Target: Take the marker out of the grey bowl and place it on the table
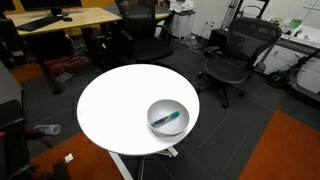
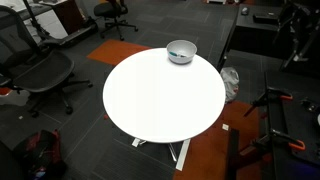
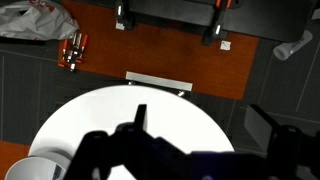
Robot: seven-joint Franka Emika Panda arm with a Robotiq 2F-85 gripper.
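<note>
Office chairs [image 1: 235, 50] ring the table [image 1: 115, 100]; the marker [image 1: 168, 119] lies inside the grey bowl [image 1: 153, 108]; my claw [image 3: 200, 128] hangs well apart from the bowl, jaws spread; I should centre above the bowl, turn my jaws across the marker, then descend slowly.

White table [image 1: 115, 105]; grey bowl [image 1: 168, 116] on it

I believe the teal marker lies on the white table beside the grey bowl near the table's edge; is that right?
Not quite: the marker lies inside the grey bowl, not beside it, as an exterior view shows. The bowl is indeed near the white table's edge.
</note>
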